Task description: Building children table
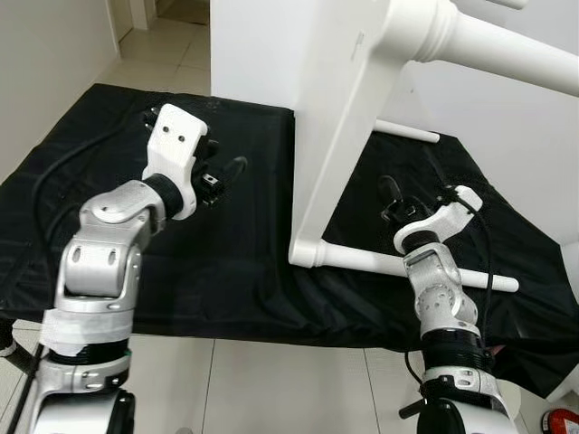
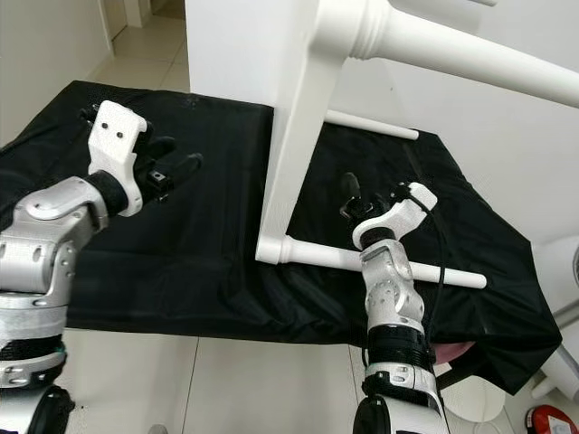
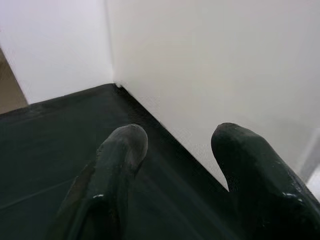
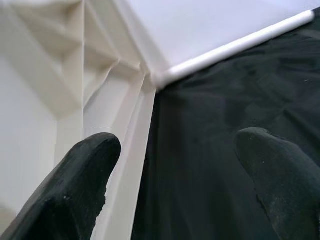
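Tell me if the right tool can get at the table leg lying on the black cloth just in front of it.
Probably yes. The right tool hangs open just above the leg on the cloth, with nothing between them; the upended table stands to its left, not in the way.

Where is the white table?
The white plastic table stands tipped on its side on the black cloth, between the left gripper and right gripper.

bright, even indoor light, soft shadows, sharp head views, blurred close-up wrist views
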### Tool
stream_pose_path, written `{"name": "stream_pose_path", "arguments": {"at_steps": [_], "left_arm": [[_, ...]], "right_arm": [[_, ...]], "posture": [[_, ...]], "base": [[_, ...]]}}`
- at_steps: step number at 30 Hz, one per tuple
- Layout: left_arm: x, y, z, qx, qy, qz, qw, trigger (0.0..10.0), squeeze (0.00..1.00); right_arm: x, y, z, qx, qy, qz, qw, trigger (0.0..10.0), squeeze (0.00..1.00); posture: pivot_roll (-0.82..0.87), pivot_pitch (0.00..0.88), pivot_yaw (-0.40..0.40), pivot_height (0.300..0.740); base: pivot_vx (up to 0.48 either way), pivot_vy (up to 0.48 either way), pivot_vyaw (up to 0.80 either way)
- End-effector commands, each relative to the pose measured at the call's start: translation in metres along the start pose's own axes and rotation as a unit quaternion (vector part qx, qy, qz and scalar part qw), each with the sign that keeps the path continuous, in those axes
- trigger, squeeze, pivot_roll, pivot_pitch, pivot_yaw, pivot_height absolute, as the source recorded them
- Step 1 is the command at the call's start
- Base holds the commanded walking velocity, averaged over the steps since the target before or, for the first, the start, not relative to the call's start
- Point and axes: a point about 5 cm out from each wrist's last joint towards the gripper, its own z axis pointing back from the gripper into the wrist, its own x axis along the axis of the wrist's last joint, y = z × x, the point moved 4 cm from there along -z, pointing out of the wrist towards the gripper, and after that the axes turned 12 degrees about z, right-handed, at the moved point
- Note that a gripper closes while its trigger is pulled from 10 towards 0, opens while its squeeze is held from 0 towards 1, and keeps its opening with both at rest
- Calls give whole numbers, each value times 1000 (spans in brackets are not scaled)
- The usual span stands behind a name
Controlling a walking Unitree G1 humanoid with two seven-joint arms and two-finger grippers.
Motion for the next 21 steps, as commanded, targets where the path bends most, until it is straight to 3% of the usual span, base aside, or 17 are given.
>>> {"name": "stream_pose_path", "arguments": {"at_steps": [1, 3, 4, 5, 8, 9, 14, 15, 16, 17, 21], "left_arm": [[-4, 2, -3, 22, 4, 1, 1000, 10000, 0], [-7, 4, -4, 32, 4, 1, 999, 10000, 0], [-11, 6, -3, 42, 5, 9, 999, 10000, 0], [-16, 8, -2, 52, 8, 17, 998, 10000, 122], [-18, 9, -1, 59, 10, 23, 998, 10000, 122], [-20, 11, 0, 65, 6, 33, 997, 10000, 1000], [-27, 14, 4, 78, 19, 27, 996, 10000, 1000], [-32, 15, 6, 81, 31, 13, 996, 10000, 918], [-32, 15, 6, 81, 31, 13, 996, 10000, 918], [-37, 15, 8, 82, 41, 6, 996, 10000, 0], [-42, 14, 11, 84, 51, -3, 995, 10000, 0]], "right_arm": [[2, -6, 5, -4, -3, 27, 1000, 10000, 0], [0, -5, 9, 2, -1, 49, 999, 10000, 0], [-1, -4, 15, 10, 4, 60, 998, 10000, 1000], [-2, -4, 20, 15, 5, 78, 997, 10000, 1000], [-2, -4, 23, 18, 6, 89, 996, 10000, 1000], [-2, -2, 25, 26, 5, 97, 995, 10000, 1000], [-3, 4, 33, 60, 11, 125, 990, 10000, 1000], [-2, 13, 38, 98, 13, 137, 986, 10000, 1000], [-2, 13, 38, 98, 13, 137, 986, 10000, 1000], [-2, 20, 43, 132, 17, 150, 980, 10000, 0], [-3, 33, 49, 193, 26, 172, 966, 10000, 0]], "posture": [[93, 0, -163, 740], [92, 0, -163, 740], [92, 0, -163, 740], [92, 0, -163, 740], [92, 0, -163, 740], [92, 0, -163, 740], [80, 0, -150, 740], [77, 0, -146, 740], [77, 0, -146, 740], [74, 0, -143, 740], [72, 0, -145, 740]], "base": [[0, 0, 0], [0, 0, 0], [0, 0, 0], [0, 0, 0], [0, 0, 0], [0, 0, 0], [0, 0, 0], [0, 0, 0], [0, 0, 0], [0, 0, 0], [0, 0, 0]]}}
